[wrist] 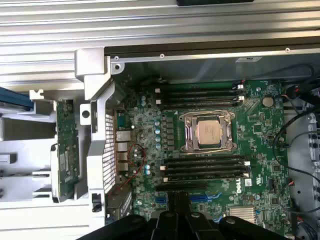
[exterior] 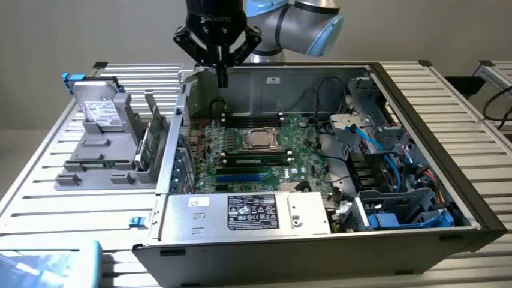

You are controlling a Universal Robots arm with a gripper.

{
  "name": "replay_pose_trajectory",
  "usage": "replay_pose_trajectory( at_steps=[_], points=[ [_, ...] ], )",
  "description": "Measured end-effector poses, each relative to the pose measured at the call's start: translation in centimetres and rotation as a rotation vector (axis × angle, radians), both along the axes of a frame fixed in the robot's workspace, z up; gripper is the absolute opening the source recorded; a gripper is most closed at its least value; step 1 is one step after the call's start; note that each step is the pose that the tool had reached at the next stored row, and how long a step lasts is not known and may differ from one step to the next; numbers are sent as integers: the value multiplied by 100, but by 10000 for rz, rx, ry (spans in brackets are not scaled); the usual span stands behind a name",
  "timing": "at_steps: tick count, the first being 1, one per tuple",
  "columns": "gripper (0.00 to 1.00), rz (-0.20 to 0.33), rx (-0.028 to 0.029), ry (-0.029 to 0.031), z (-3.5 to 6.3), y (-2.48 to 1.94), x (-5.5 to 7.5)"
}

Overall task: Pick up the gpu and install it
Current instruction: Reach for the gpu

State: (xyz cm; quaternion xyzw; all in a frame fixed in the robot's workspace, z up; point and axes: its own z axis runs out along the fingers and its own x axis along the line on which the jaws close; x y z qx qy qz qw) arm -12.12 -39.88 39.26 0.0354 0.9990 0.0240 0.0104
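Where the grey rack (exterior: 88,165) sits on the tabletop (exterior: 40,207), at nine o'clock of the case (exterior: 320,255) in the exterior view, a silver drive (exterior: 102,111) leans. Just beside it, at its three o'clock, the gpu (exterior: 152,143) stands on edge. The claw (exterior: 222,81) hangs over the case's back wall at about eleven o'clock, well apart from the card, its fingers pressed together on nothing. Inside the case lies the motherboard (exterior: 256,150), and the slots toward its six o'clock edge look unfilled. The card should be light and stiff yet fragile. Its bare upper edge, clear of the dark components, seems the safest place to pinch. The grip should be firm, since a thin board may slip or twist.
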Motion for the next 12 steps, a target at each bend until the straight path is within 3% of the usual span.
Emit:
replay_pose_trajectory(
  at_steps=[12],
  points=[
    [12, 0, 0, 0, 0, 0, 0]
  ],
)
